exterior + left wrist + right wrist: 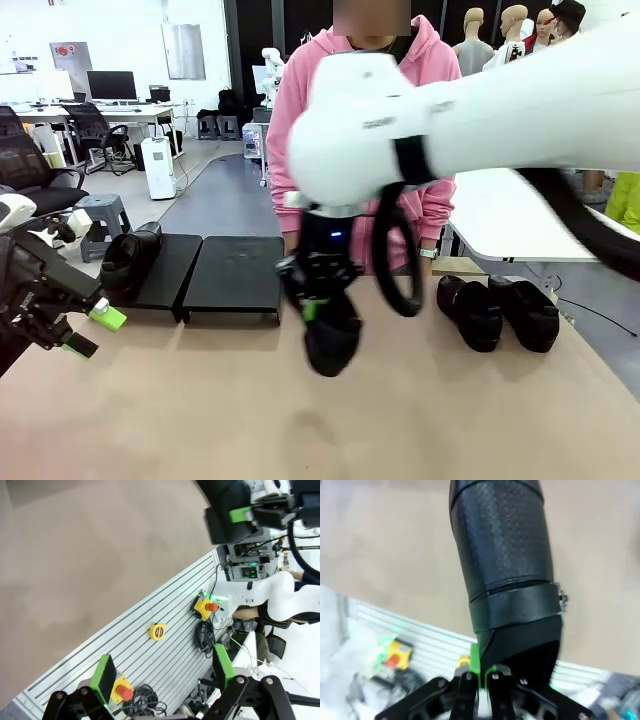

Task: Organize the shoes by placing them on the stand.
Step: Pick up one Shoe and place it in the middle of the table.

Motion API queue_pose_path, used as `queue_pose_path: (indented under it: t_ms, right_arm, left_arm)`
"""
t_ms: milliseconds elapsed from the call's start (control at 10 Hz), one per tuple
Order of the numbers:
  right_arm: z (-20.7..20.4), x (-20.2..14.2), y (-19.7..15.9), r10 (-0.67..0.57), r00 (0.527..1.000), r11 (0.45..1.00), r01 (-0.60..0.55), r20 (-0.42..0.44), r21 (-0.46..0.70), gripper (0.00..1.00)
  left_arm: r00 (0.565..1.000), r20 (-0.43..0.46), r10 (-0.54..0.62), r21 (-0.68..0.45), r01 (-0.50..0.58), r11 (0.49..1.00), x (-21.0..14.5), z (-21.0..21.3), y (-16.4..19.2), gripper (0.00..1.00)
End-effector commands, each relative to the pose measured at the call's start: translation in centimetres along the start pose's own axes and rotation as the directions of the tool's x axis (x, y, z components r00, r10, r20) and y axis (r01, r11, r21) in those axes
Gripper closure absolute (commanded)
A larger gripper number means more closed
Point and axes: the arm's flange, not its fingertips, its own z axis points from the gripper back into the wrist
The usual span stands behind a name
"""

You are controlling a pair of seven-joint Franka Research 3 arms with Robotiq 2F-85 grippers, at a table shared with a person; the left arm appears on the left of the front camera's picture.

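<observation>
Your right gripper (315,308) is closed tight on the heel end of a black shoe (335,345). The shoe hangs toe-down over the middle of the table (200,420) and looks clear of the surface. In the right wrist view the same shoe (505,555) runs straight away from the gripper (480,675), its heel pinched between the closed fingers.

Your left gripper (88,332) is raised high at the table's left edge, jaws spread wide with nothing between them. Its wrist view shows the gripper (164,670) over the table's slotted metal edge, where a yellow tape measure (157,631) and a red-and-yellow stop button (206,607) sit.

The stand (235,275) is at the far side of the table, left of centre, with a second shoe (130,260) on its left end. Two more shoes (470,312) sit side by side on the table at the far right — well apart from the stand. A person in a pink hoodie (290,110) stands behind the table.
</observation>
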Motion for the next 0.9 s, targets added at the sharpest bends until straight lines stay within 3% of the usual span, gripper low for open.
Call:
queue_pose_path:
  t_ms: [0,200,400,600,800]
  right_arm:
    - [-1.6,3.3,2.2,-0.040,0.988,0.999,0.035,-0.150,-0.035,1.00]
    - [-6.6,5.1,4.4,-0.097,0.988,0.989,0.081,-0.124,-0.127,1.00]
    - [-10.2,6.2,5.6,-0.068,0.961,0.994,0.042,-0.269,-0.102,1.00]
    - [-12.4,6.0,5.3,-0.058,0.916,0.986,-0.009,-0.396,-0.164,1.00]
    - [-12.8,6.2,5.3,-0.041,0.913,0.987,-0.025,-0.407,-0.156,1.00]
  left_arm:
    - [1.000,-0.011,-0.004,0.000,0.004,1.000,-0.2,0.4,0.2,0.00]
    - [1.000,-0.011,-0.004,0.000,0.004,1.000,-0.2,0.4,0.2,0.00]
    - [1.000,-0.011,-0.004,0.000,0.004,1.000,-0.2,0.4,0.2,0.00]
    - [1.000,-0.011,-0.004,0.000,0.004,1.000,-0.2,0.4,0.2,0.00]
    - [1.000,-0.011,-0.004,0.000,0.004,1.000,-0.2,0.4,0.2,0.00]
